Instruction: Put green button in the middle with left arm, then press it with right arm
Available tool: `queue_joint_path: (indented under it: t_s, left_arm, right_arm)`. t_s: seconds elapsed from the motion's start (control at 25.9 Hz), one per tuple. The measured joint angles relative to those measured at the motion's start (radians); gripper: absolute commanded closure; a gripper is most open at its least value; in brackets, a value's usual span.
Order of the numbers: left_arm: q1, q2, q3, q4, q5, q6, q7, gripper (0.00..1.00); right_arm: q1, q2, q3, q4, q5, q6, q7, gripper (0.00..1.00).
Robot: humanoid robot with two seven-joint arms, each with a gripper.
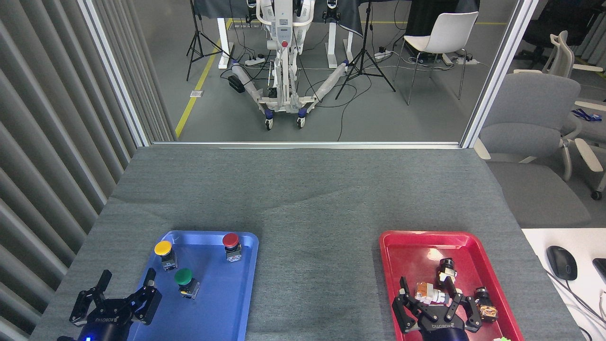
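The green button (184, 279) stands upright in the blue tray (222, 303) at the lower left, near the tray's middle. My left gripper (124, 289) hovers at the tray's near left corner, fingers spread open and empty, a short way left of the green button. My right gripper (433, 296) is open over the red tray (407, 246) at the lower right, its fingers above small parts there and closed on nothing. The middle (317, 265) is bare grey felt between the two trays.
A yellow button (164, 251) and a red button (231, 243) stand at the far end of the blue tray. Small switch parts (442, 279) lie in the red tray. A black mouse (561, 262) sits on a white desk to the right.
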Motion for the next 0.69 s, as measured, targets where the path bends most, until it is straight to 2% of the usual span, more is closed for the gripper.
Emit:
queue_joint_path:
  t_s: [0.35, 0.69]
  left_arm:
    - [0.020, 0.032, -0.015, -0.003, -0.011, -0.074, 0.001, 0.00]
    - [-0.001, 0.057, -0.131, 0.096, -0.043, -0.133, -0.002, 0.00]
  right_arm:
    - [0.006, 0.002, 0.001, 0.000, 0.000, 0.000, 0.000, 0.00]
    - [0.009, 0.000, 0.002, 0.000, 0.001, -0.001, 0.003, 0.00]
